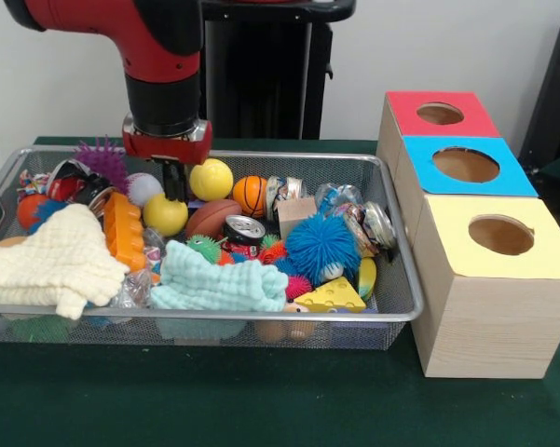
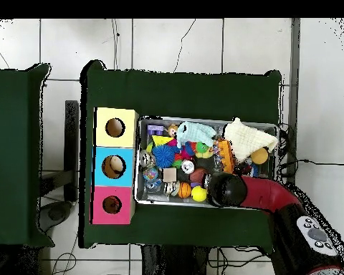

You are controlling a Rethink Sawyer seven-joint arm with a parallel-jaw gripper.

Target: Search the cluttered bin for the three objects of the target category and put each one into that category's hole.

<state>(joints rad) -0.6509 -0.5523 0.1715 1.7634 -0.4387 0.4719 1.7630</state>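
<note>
A wire mesh bin (image 1: pixel 261 318) holds a heap of toys, cans and cloths. My gripper (image 1: pixel 174 182) hangs low over the bin's back left part, between two yellow balls: one (image 1: pixel 211 179) just to its right, the other (image 1: pixel 165 215) directly under its tip. An orange mini basketball (image 1: pixel 250 195) and a brown football (image 1: pixel 211 219) lie close by. Nothing visible is held. In the overhead view the arm's wrist (image 2: pixel 225 190) covers the gripper, beside a yellow ball (image 2: pixel 198 193). Three boxes with round holes stand beside the bin: red (image 1: pixel 438 114), blue (image 1: pixel 466 166), yellow (image 1: pixel 500 235).
A cream cloth (image 1: pixel 61 261) and a mint cloth (image 1: pixel 214 284) cover the bin's front. A blue fuzzy ball (image 1: pixel 321 247), several cans (image 1: pixel 245 229), an orange toy (image 1: pixel 123 230) and a cheese wedge (image 1: pixel 331 296) crowd the rest. Something pale shows inside the blue box's hole (image 2: pixel 115 166).
</note>
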